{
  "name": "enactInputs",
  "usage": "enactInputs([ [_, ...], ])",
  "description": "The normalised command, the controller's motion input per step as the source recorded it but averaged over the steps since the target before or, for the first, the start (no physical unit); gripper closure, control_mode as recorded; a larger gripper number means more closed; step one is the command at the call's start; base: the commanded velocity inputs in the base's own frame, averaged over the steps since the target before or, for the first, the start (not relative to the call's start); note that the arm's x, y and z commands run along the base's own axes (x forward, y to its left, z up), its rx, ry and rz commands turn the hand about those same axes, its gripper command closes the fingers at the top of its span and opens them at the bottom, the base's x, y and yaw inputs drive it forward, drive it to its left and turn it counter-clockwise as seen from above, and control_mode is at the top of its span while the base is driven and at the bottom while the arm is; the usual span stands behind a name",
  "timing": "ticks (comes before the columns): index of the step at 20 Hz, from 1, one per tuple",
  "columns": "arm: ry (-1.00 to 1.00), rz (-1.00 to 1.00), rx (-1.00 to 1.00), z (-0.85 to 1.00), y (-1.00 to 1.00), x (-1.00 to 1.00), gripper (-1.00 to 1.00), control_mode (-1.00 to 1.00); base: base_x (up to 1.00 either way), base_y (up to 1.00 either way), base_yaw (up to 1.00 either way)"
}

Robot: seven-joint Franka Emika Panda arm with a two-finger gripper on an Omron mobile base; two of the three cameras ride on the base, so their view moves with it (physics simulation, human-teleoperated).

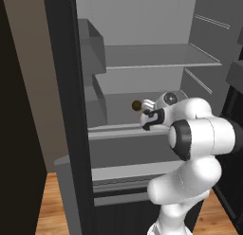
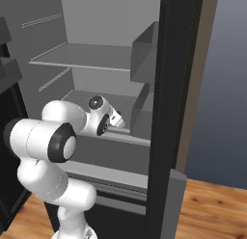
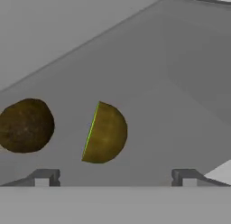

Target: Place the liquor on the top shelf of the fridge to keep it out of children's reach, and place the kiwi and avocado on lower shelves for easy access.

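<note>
Two fruits lie on the lower shelf [image 3: 171, 105]: one rough, round brown avocado [image 3: 26, 125] and one smooth olive half-dome kiwi [image 3: 105, 133]. The hand [image 3: 115, 179] gapes wide, empty.

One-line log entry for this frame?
gripper: open, empty | kiwi, avocado: on lower shelf | top shelf: bare

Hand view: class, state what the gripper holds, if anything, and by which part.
Nothing. The gripper is open, its fingertips wide apart; the halved yellow-green kiwi and brown round avocado lie beyond them.
</note>
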Motion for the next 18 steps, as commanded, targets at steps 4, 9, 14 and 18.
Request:
enactInputs([
  [4,-0.16,0.0,0.0,0.37,0.0,-0.47,-1.0,-1.0,0.0,0.0,0.0],
  [9,-0.1,0.0,0.0,0.46,0.0,-0.57,-1.0,-1.0,0.0,0.0,0.0],
  [14,-0.01,0.02,0.0,0.53,0.0,-0.68,-1.0,-1.0,0.0,0.0,0.0],
  [18,0.01,0.11,0.0,0.6,0.0,-0.58,-1.0,-1.0,0.0,0.0,0.0],
])
